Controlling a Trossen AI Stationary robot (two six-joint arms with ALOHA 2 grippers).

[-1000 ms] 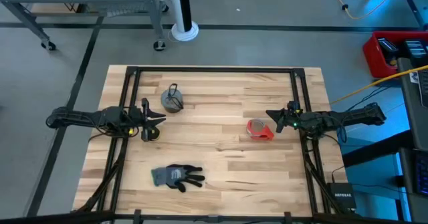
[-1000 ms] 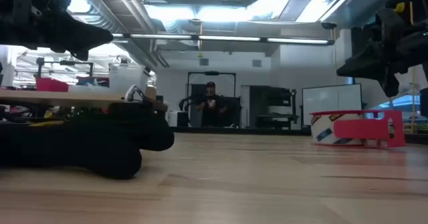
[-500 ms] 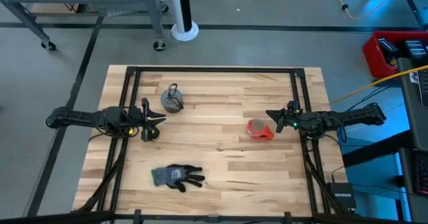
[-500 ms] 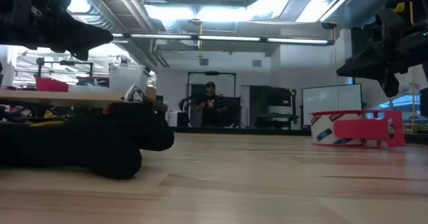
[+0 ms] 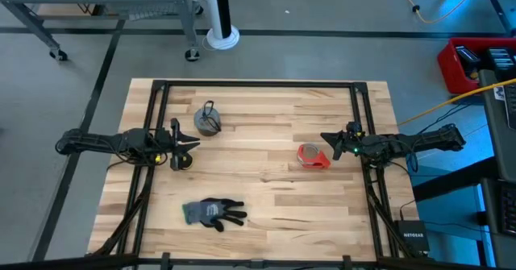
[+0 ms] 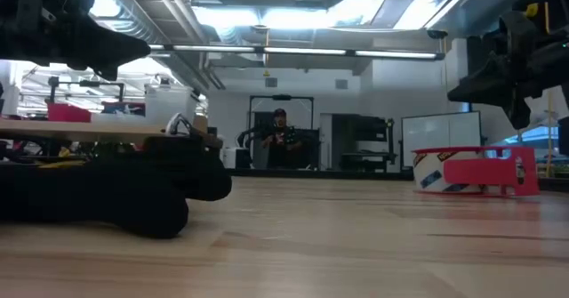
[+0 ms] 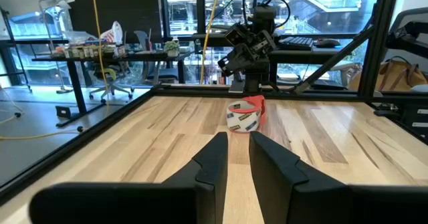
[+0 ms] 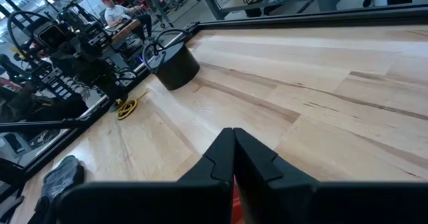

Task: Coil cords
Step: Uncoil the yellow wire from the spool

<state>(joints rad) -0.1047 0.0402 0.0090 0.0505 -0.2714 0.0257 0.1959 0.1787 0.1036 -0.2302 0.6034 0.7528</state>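
Light wooden table [image 5: 266, 193] with a black frame, on a grey floor. Workshop room behind it, with desks, windows and a person far off [image 6: 281, 138]. Left gripper [image 5: 192, 144] hovers at the table's left side, pointing toward the centre, fingers [image 7: 214, 158] slightly apart, holding nothing. Right gripper [image 5: 326, 139] is at the right side facing it, just beside the red tape roll [image 5: 313, 155], fingers [image 8: 224, 158] pressed together and empty. Yellow cord [image 8: 127, 108] lies flat in a small bundle under the left arm; its long axis is unclear. Black cord [image 5: 209, 108] loops up from the dark grey can, toward the far edge. Glove [image 5: 214, 212] near the front edge.
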